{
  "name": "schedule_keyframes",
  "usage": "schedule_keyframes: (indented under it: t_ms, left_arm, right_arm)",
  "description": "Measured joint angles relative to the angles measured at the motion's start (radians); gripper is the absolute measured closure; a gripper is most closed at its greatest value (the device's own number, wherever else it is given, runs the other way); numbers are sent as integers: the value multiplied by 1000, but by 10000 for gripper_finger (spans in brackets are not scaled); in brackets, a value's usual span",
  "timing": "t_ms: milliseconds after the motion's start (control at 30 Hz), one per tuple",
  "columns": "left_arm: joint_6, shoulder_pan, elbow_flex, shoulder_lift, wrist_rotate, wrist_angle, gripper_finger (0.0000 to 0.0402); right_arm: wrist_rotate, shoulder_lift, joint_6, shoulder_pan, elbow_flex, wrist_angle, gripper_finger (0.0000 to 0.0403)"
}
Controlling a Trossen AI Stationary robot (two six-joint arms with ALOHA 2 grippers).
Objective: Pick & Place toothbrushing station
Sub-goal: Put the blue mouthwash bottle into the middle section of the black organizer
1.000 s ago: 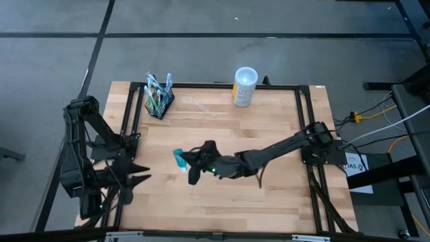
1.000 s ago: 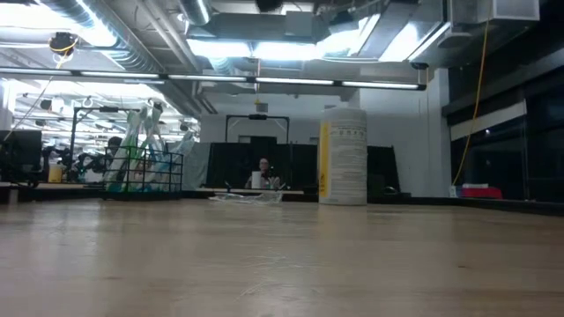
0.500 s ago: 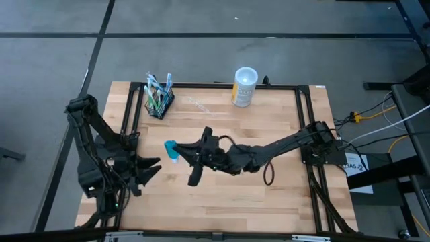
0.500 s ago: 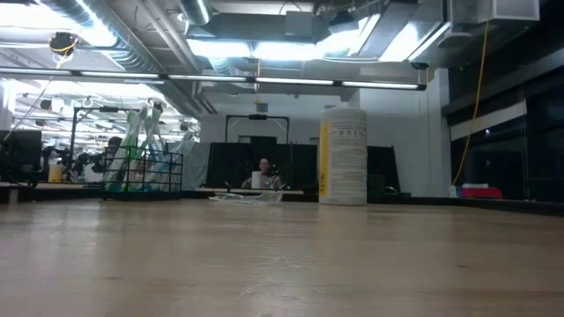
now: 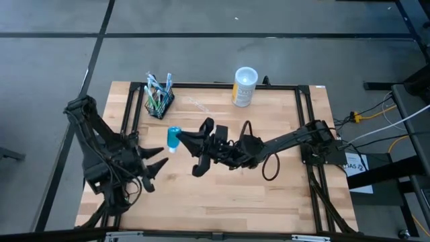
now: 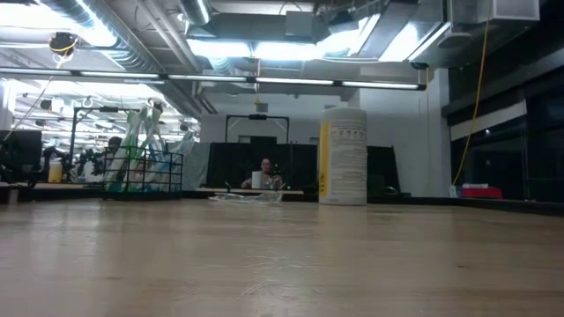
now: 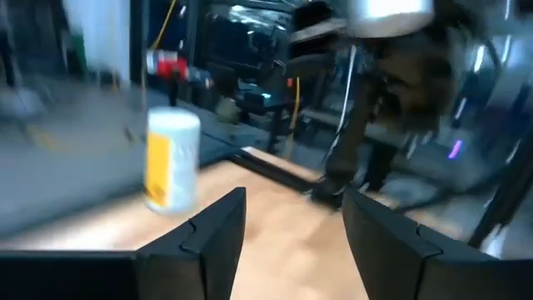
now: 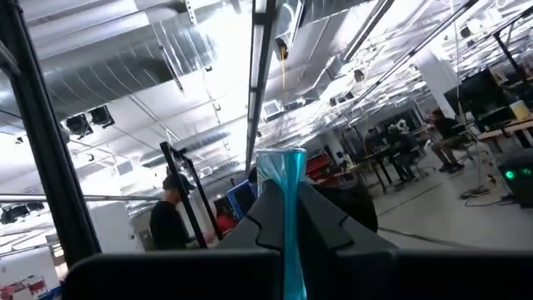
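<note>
At the upper left of the table [image 5: 269, 195], as seen in the high view, the toothbrushing station [image 5: 159, 97] was found standing close to the table's far edge, with several brushes kept upright in it. It was also seen at the left of the low view [image 6: 141, 172], untouched by either arm. The right gripper [image 5: 181, 138] was stretched across the middle of the high view toward the left, and its fingers were closed narrowly on a blue item [image 5: 174, 138]. In the right wrist view this blue item [image 8: 289, 192] was seen pinched between the two dark fingers, its long axis pointing out past their tips. From this claw the station lay up and slightly to the left in the high view, apart from it but not far. The long axis of the station seemed to be set obliquely to the table's edges, though this could not be told with certainty. The left gripper [image 5: 156, 168] was held at the lower left of the high view, and its fingers [image 7: 221, 225] were about half open with nothing between them. It was judged that the right claw was the nearer one to the station, while the left claw was the free one. A white-and-yellow cup [image 5: 244, 86] was standing at the upper middle, well apart from the station.
</note>
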Motion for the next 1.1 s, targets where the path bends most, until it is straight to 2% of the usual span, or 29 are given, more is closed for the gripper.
schedule_keyframes:
  t_ms: [100,133,200,267,400,533,600,667,767,900,1000,1100]
  left_arm:
    - [383,20,55,6,20,57,201]
    - [470,29,68,5,20,63,200]
    - [545,42,82,2,5,66,200]
    - [534,61,82,-2,3,57,202]
    - [380,87,81,-1,-5,43,203]
    - [247,96,83,-2,-6,43,203]
    - [258,91,106,-2,-6,43,203]
    - [387,88,143,-2,-7,45,204]
    - [661,96,206,-3,18,54,209]
    - [968,125,303,-3,94,81,217]
    - [1193,122,351,-3,152,261,220]
    - [1539,107,370,-3,220,621,221]
  right_arm:
    - [-13,0,22,-4,0,10,391]
    - [-23,0,26,-5,0,23,391]
    - [-35,0,27,-7,0,72,391]
    - [-57,0,21,-10,0,127,391]
    - [-129,0,-9,-17,0,228,391]
    - [-174,0,-20,-25,0,231,391]
    - [-181,0,-22,-28,0,232,391]
    - [-184,0,-29,-30,0,252,391]
    - [-214,0,-50,-31,0,309,391]
    - [-264,0,-49,-24,0,364,387]
    - [-293,-3,-52,-16,0,398,372]
    - [-332,-18,-83,-9,0,397,369]
